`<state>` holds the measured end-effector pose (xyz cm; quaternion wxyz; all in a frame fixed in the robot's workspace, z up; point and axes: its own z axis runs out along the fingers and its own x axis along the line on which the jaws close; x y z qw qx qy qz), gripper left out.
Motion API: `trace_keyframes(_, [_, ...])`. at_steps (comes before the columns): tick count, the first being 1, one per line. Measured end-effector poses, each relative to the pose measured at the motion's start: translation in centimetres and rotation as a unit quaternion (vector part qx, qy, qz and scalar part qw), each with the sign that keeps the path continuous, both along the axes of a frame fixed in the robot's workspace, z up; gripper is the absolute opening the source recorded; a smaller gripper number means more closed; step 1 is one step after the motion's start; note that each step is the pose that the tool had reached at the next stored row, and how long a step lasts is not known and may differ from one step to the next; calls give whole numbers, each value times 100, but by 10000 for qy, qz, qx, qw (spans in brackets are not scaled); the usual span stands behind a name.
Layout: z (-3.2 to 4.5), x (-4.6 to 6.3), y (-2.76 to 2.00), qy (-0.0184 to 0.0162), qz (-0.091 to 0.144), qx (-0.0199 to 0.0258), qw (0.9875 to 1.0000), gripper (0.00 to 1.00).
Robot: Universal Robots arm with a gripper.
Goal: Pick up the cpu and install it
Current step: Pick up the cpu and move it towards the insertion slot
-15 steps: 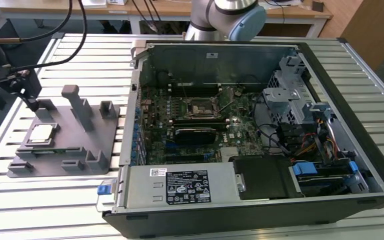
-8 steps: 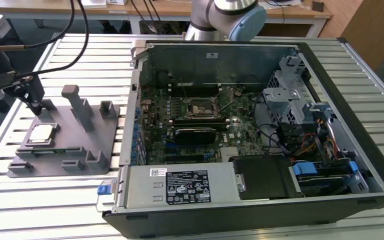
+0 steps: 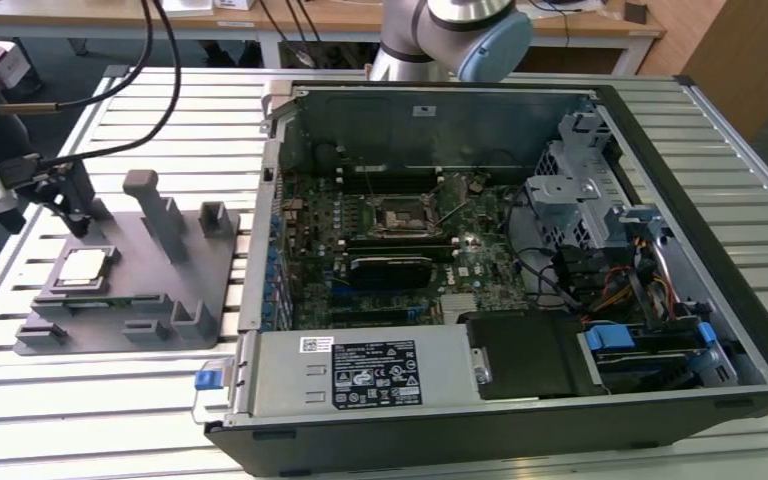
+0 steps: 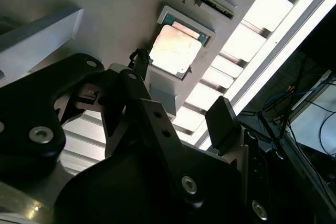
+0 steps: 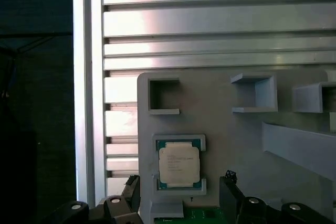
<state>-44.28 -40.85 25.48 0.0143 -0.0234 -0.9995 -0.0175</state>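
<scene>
Over the cpu (image 5: 179,161) hangs the released gripper (image 5: 181,183); exterior view adds the computer case (image 3: 424,125).

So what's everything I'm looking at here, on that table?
table: one, silver slatted metal, under everything
computer case: one, black, open, on the exterior view's right
circuit board: one, green, inside the case
socket: one, dark, mid-board
holder block: one, grey, beside the case on the exterior view's left
cpu chip: one, silvery, lying in the holder block
arm: one, silver-grey with blue cap, behind the case
gripper: one, black, open, above the cpu chip
</scene>
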Motion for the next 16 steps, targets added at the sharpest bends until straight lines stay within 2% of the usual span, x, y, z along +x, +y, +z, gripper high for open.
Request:
trace_keyframes(7, [-93,0,0,-79,1,-6,10000,70])
trace_keyframes(16, [-227,0,-1,-81,98,-10,9999,70])
